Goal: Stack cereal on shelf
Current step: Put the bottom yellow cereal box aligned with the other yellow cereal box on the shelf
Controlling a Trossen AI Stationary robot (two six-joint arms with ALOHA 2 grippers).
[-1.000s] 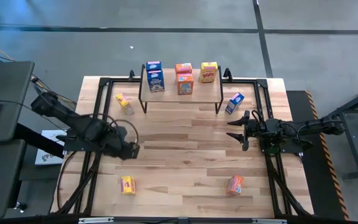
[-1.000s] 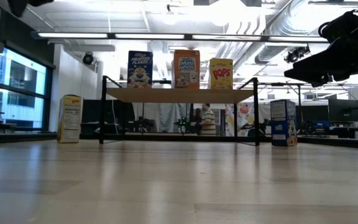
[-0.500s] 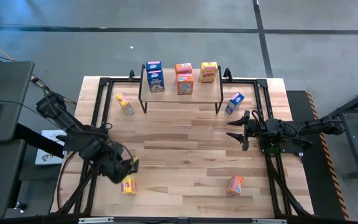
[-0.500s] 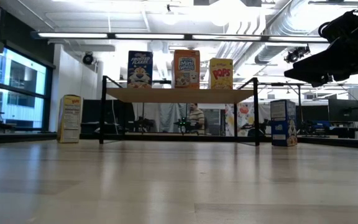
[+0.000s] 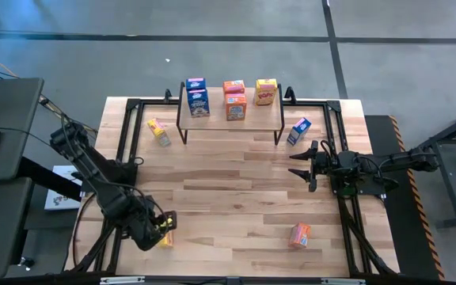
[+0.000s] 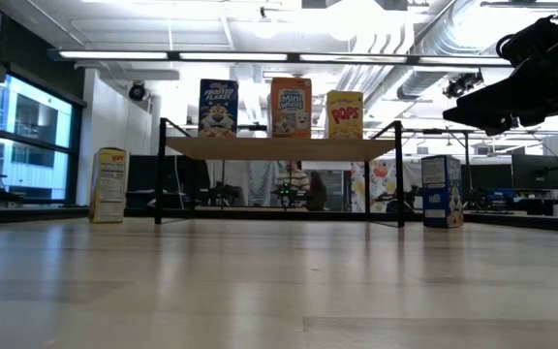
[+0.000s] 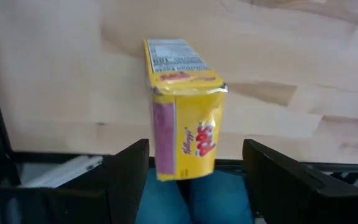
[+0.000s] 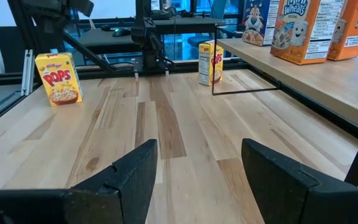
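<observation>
Yellow cereal box (image 7: 184, 118) on pale wooden tabletop (image 7: 291, 74), printed front and pink side panel in sight, nutrition panel on the far end. Left gripper (image 7: 194, 171) poised at the box's near end, dark fingers (image 7: 126, 177) spread apart, one to each side, not clamping it.

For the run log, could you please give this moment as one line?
left pincer: open, over yellow box | right pincer: open, idle | shelf: five boxes
</observation>
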